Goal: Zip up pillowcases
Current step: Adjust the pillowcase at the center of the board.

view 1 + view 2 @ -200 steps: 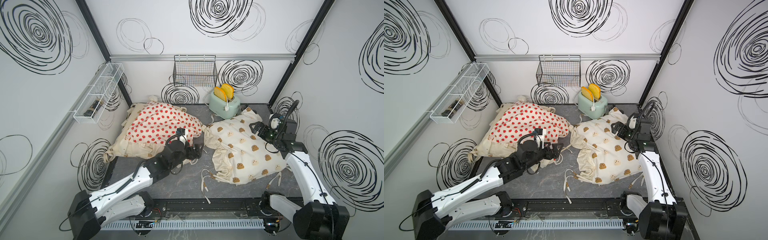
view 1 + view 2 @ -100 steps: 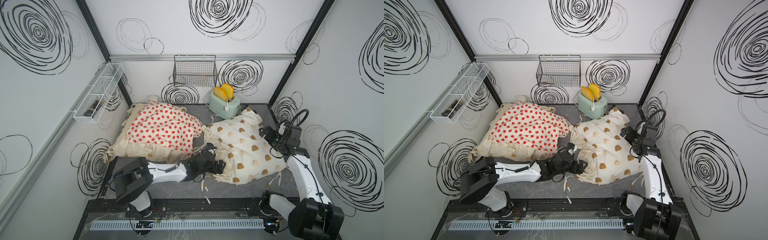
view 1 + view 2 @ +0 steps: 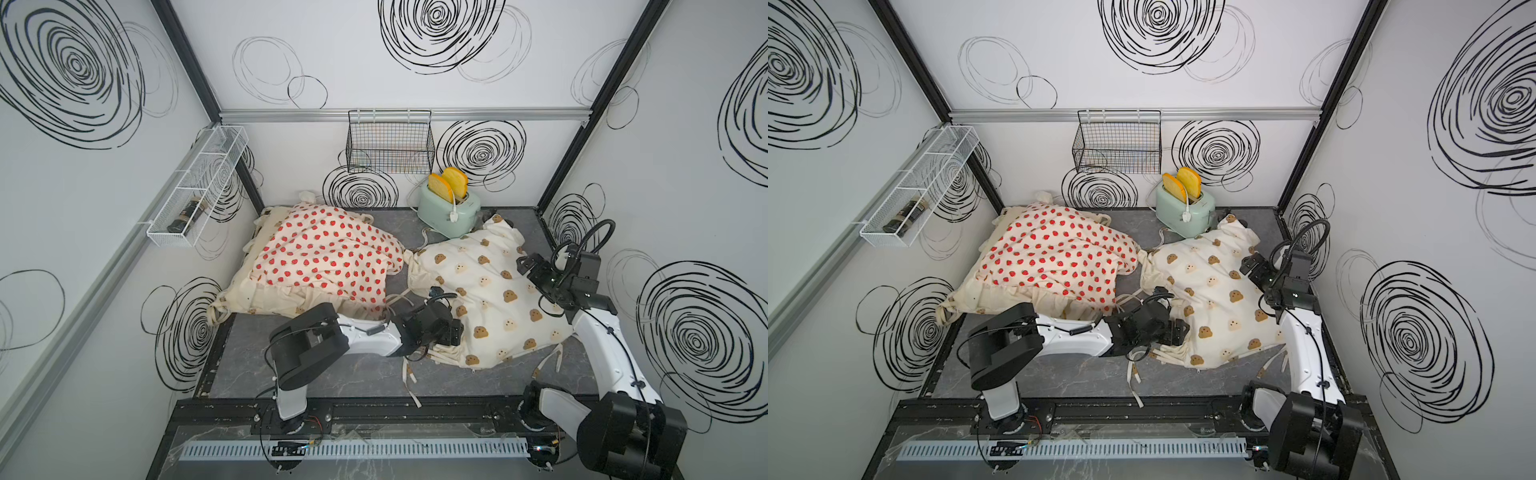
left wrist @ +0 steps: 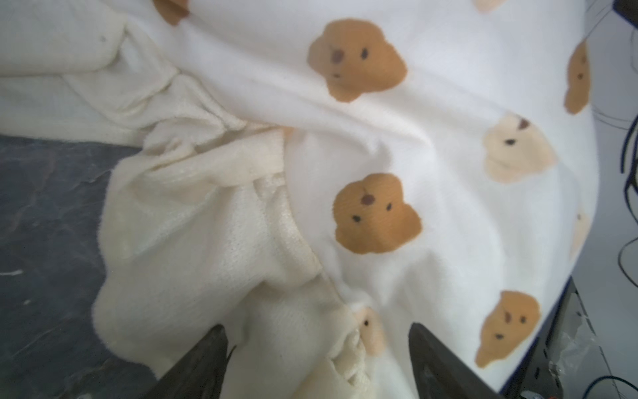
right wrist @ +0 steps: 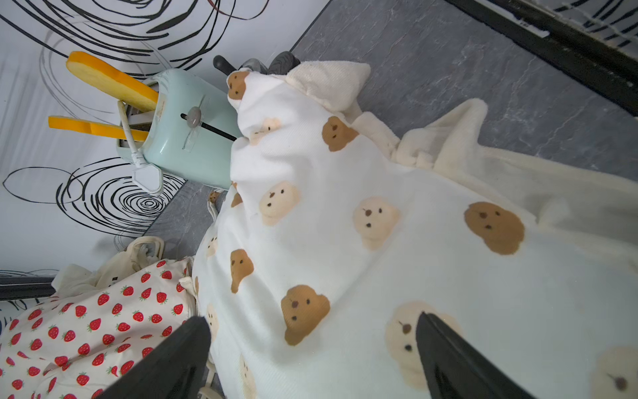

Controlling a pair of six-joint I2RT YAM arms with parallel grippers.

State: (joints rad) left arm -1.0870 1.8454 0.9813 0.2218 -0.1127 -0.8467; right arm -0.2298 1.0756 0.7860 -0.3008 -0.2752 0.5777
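A white pillowcase with brown bear heads (image 3: 490, 286) (image 3: 1217, 291) lies right of centre. To its left a white one with red strawberries (image 3: 324, 257) (image 3: 1054, 257) rests on a cream one with tiny prints (image 3: 266, 299). My left gripper (image 3: 455, 332) (image 4: 317, 345) is low at the bear pillowcase's near-left frilled edge. It is open, and the cream frill (image 4: 214, 248) lies between its fingers. My right gripper (image 3: 530, 268) (image 5: 310, 331) hovers open over the bear pillowcase's right side. I see no zipper in any view.
A mint toaster (image 3: 449, 210) with two yellow slices stands at the back, touching the bear pillowcase's far corner. On the back wall hangs a black wire basket (image 3: 390, 141). A white wire shelf (image 3: 199, 191) juts from the left wall. Loose ties (image 3: 409, 374) trail toward the front rail.
My left arm has swung right and down, from the strawberry pillowcase to the bear pillowcase's near-left edge, and its jaws have narrowed slightly. My right gripper has drawn back rightward over the bear pillowcase.
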